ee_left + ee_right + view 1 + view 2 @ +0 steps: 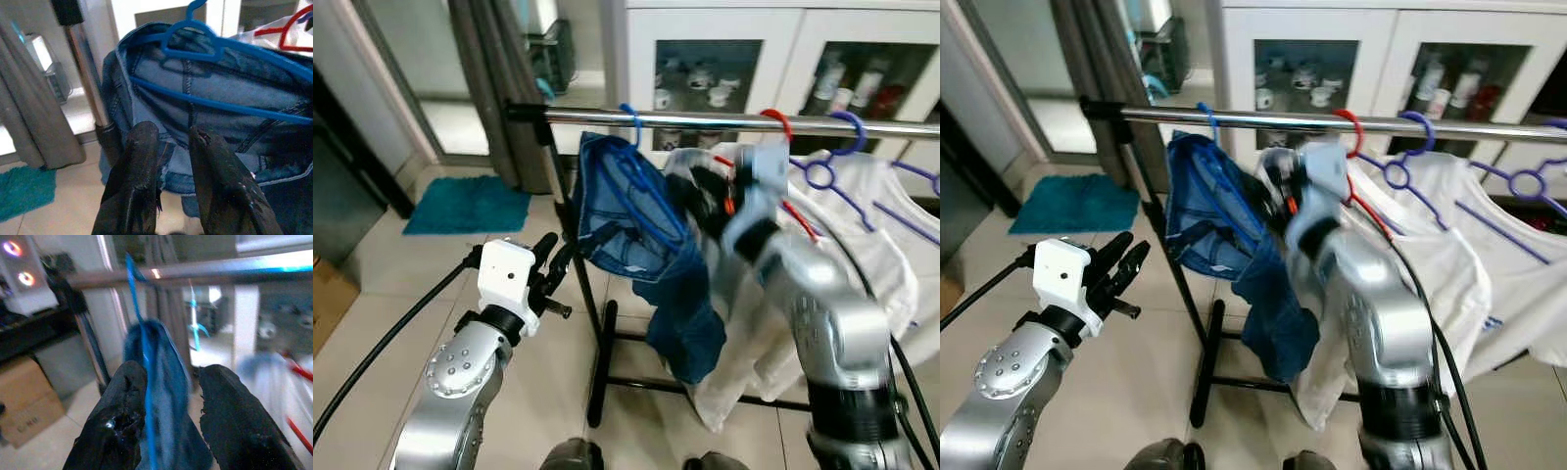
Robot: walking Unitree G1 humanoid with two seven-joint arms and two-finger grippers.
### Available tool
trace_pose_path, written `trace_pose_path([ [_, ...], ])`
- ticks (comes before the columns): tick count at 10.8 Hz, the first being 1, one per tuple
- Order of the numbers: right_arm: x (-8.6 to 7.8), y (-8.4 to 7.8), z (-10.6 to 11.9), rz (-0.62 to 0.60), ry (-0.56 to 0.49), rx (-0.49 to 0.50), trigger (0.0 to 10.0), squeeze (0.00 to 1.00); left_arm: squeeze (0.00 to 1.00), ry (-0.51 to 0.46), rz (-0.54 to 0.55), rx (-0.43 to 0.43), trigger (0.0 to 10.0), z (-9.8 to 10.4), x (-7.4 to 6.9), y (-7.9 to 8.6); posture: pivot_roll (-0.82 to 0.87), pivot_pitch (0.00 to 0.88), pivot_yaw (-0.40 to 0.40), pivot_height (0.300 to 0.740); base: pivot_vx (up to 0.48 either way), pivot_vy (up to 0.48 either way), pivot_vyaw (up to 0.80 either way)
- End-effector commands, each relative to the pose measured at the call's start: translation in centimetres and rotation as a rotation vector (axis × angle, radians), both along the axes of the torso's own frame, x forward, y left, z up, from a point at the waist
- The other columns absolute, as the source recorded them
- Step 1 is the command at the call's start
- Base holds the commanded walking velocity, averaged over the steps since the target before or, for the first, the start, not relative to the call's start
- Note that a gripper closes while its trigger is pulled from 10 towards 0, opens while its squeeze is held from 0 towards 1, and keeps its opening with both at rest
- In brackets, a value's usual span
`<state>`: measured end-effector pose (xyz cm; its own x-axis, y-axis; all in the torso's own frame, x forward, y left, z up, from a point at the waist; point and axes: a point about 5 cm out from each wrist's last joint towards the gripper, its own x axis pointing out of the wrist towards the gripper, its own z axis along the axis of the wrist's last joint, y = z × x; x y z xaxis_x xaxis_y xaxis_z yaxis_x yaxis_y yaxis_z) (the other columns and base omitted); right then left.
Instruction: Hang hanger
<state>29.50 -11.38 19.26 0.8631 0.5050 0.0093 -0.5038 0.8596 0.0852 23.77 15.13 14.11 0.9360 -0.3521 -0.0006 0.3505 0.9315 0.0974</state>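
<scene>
The blue hanger [641, 181], carrying a denim garment [646, 255], was found with its hook over the steel rail [724, 120], near the rail's left end post. A red hanger [773, 122] and purple hangers [842, 137] with white shirts [881, 245] hung further along to the right.

The right gripper [168, 416] was raised close to the garment. In the right wrist view its fingers [117, 421] stood apart, with the hanger's blue wire running between them and no clamping seen; motion blur was noted on this arm. The left gripper [171, 176] was held lower, just short of the denim's hem, its fingers slightly parted and holding nothing.

Judgement: the hook appeared already seated, so the step in hand was taken to be release and clearance. For this to be done well, the right fingers should be kept wide and drawn straight back, away from the rail, so that neither the wire nor the denim is snagged. The hook's seating should be checked, as a sideways pull could lift it off the rail or push it against the red hanger.
</scene>
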Motion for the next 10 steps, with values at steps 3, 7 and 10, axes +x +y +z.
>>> trace_pose_path([
  [3,-1.5,0.5,-0.2,0.007,-0.034,-0.016,10.0,0.00,0.00,0.008,0.012,0.010,10.0,-0.3,-0.3,0.1,-0.03,0.046,0.097,0.740,0.000,-0.430,0.00],
  [7,-1.0,1.0,-0.8,-0.034,-0.032,-0.048,10.0,0.00,0.00,0.011,0.027,-0.017,10.0,0.0,0.0,0.0,-0.02,0.037,0.079,0.740,0.000,-0.215,0.00],
  [10,-0.9,0.0,-1.4,-0.082,0.006,-0.055,10.0,0.00,0.00,0.033,0.019,-0.045,10.0,-0.2,-0.5,-0.4,-0.02,0.057,0.077,0.740,0.000,0.000,0.00],
])
